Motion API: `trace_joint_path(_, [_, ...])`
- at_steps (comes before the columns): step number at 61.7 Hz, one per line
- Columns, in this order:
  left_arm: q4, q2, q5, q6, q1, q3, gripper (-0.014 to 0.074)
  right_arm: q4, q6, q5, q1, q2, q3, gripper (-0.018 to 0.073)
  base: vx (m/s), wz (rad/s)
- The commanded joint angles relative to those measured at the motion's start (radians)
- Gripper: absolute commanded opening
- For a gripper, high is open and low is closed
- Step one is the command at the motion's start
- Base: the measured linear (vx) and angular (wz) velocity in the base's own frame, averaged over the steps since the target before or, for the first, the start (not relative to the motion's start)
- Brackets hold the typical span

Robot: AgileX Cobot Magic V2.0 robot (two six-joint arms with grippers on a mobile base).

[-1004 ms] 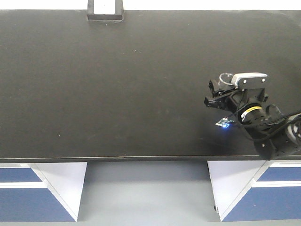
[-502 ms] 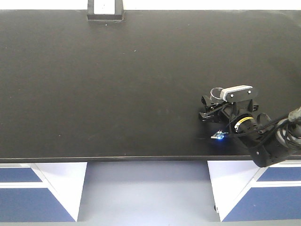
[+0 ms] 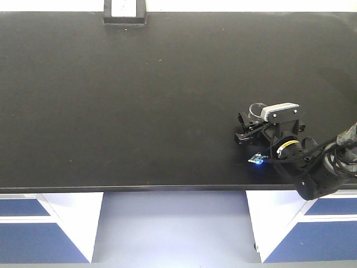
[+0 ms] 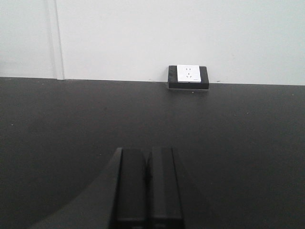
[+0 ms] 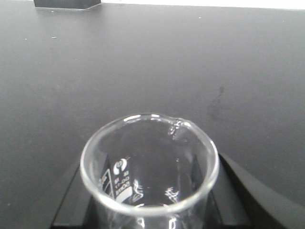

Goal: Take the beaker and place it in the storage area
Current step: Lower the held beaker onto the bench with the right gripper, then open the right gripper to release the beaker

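right arm low over benchtop [image 3: 139, 100], pincer [image 3: 252, 124] gripping upright beaker [image 5: 148, 164], left pincer [image 4: 147, 183] closed

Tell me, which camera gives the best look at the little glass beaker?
The right wrist view: the beaker fills it, rim, pour lip and white print clear. The front view shows only its rim behind the right gripper. The left wrist view misses it.

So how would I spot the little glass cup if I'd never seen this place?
Find the big black benchtop and look near its front right edge, where the right gripper is. The beaker sits upright between its fingers: clear glass, the only see-through thing there.
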Motion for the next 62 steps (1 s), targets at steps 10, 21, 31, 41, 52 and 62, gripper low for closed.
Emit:
trace_joint_path(10, [-0.006,-0.017,-0.085,-0.006,-0.007,0.022,-0.0008,-0.022,-0.007,-0.084,-0.004,-0.027,-0.007,0.0216,0.00,0.00])
trace_joint_path(21, [-0.006,-0.017,-0.085,-0.006,-0.007,0.022,-0.0008,-0.022,-0.006,-0.087,-0.004,-0.027,-0.007,0.0408,0.00,0.00])
trace_joint_path(31, [-0.006,-0.017,-0.085,-0.006,-0.007,0.022,-0.0008,-0.022,0.004,-0.087,-0.004,-0.027,-0.007,0.0554,0.00,0.00])
trace_joint_path(41, [-0.006,-0.017,-0.085,-0.006,-0.007,0.022,-0.0008,-0.022,0.004,-0.087,-0.004,-0.027,-0.001,0.0573,0.00,0.00])
trace_joint_path(52, [-0.006,-0.017,-0.085,-0.006,-0.007,0.022,-0.0008,-0.015,0.004,-0.126,-0.004,-0.031,0.059,0.0572,0.00,0.00])
trace_joint_path(62, [-0.006,-0.017,-0.085,-0.006,-0.007,0.022,-0.0008,-0.012,0.001,-0.125,-0.004,-0.064,0.142,0.0572,0.00,0.00])
